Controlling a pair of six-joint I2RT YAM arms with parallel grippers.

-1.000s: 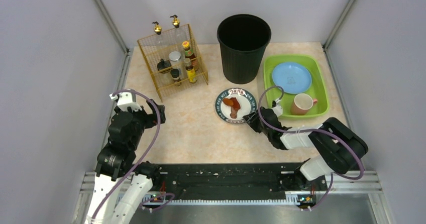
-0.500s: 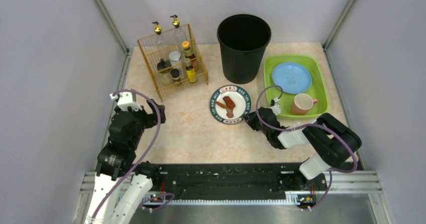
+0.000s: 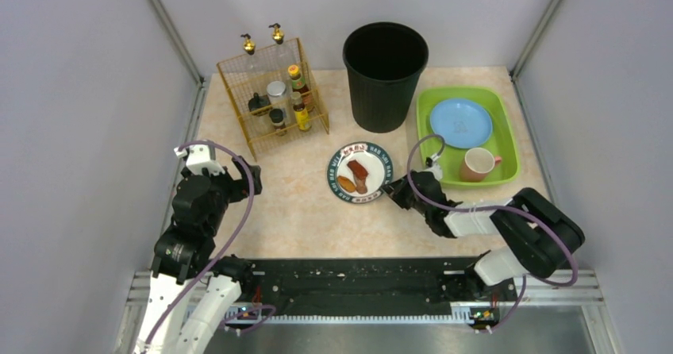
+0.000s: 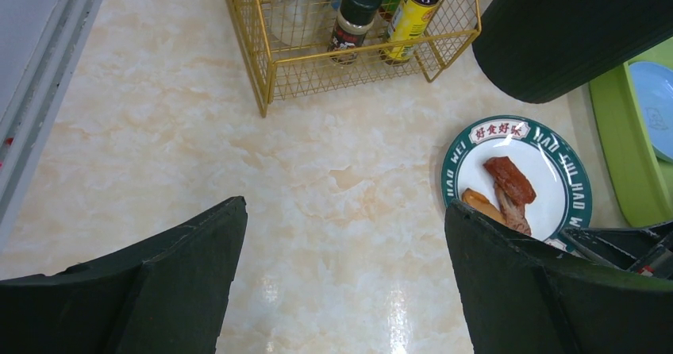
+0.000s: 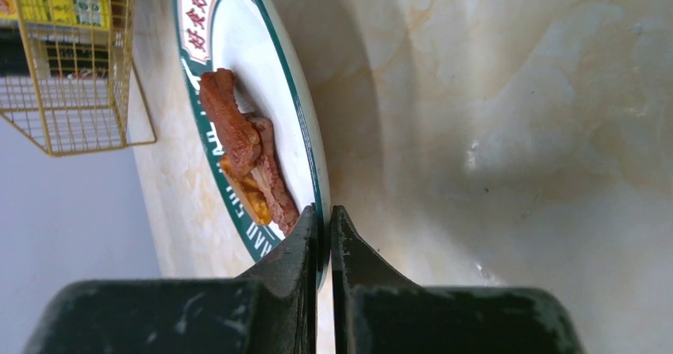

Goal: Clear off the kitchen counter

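A green-rimmed white plate with brown food pieces is over the middle of the beige marble kitchen counter. My right gripper is shut on the plate's right rim, one finger above and one below; the plate looks tilted and lifted off the counter in the right wrist view. The food lies at the plate's middle and left. My left gripper is open and empty above bare counter at the left; the plate shows at its right.
A black bin stands at the back centre. A gold wire rack with bottles is at the back left. A lime-green tray at the right holds a blue plate and a pink mug. A black rail runs along the near edge.
My right gripper has closed on the plate and nudged it leftward and slightly nearer across the counter, and the plate has turned. The left arm has not moved.
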